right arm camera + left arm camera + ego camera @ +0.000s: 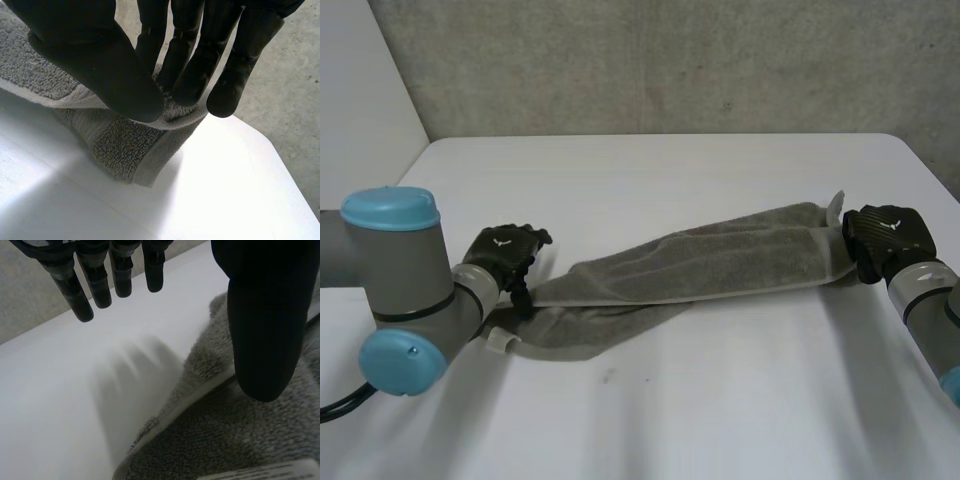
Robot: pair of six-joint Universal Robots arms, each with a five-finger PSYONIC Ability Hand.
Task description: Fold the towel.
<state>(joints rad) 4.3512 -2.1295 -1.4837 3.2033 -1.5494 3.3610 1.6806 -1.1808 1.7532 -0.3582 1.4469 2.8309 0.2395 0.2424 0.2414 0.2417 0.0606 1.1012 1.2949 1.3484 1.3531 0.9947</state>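
Robot's left hand (505,255): fingers (100,287) straight, spread away from the thumb, gripping nothing, poised over the left end of the grey terry towel (720,265). The towel lies bunched lengthwise across the white table (670,170). Robot's right hand (885,238): thumb and fingers (190,75) pinch the towel's right end.

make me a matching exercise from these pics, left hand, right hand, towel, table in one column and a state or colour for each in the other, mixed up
Column one:
1. left hand
2. right hand
3. towel
4. table

Column two:
a. white
b. pinches the towel's end between thumb and fingers
c. grey, lying in a long band
d. fingers straight, gripping nothing

Pairs: 1-d, 2-b, 3-c, 4-a
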